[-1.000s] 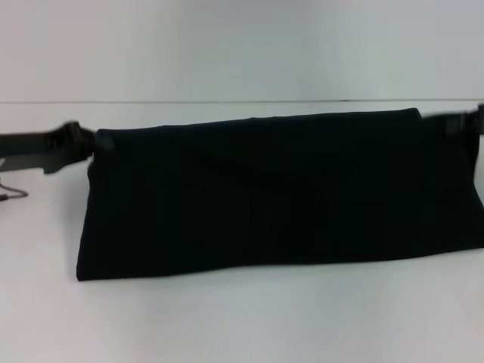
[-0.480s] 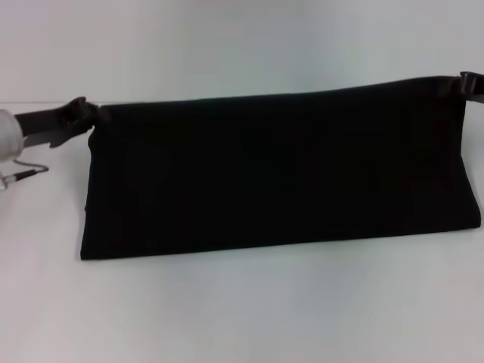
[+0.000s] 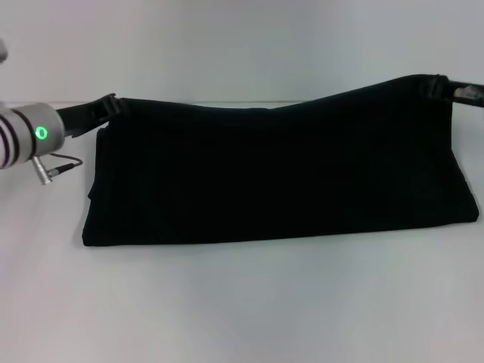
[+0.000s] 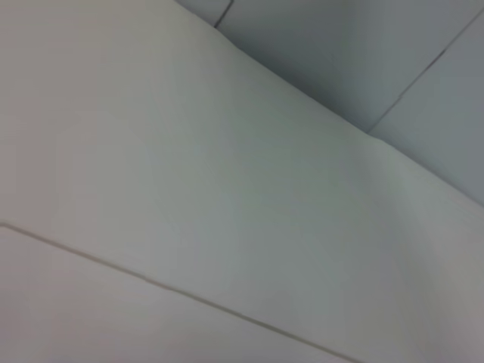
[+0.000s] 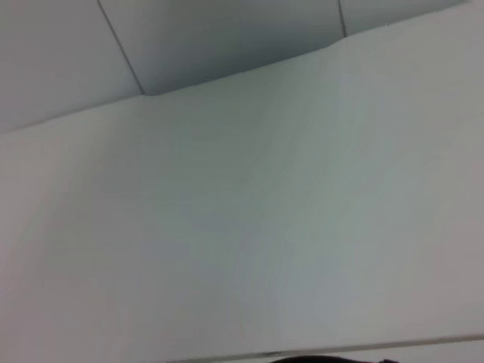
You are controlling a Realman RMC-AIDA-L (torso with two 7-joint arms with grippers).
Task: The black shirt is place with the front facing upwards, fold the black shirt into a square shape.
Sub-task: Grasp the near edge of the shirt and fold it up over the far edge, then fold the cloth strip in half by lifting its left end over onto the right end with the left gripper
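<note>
Held slightly lower than a second ago, the shirt [image 3: 280, 178] hangs as a wide band, long axis running left to right, lower edge on the worktop [image 3: 242, 302]. Left tool [image 3: 106, 107] pinches its upper left corner, right tool [image 3: 441, 85] the higher right corner; each arm is nearest its own end.

Black shirt [image 3: 280, 178] print and neck label hidden in folds; right gripper [image 3: 439, 85] cut by frame edge, both jaws nearly closed on the cloth (wrist views show nothing).
</note>
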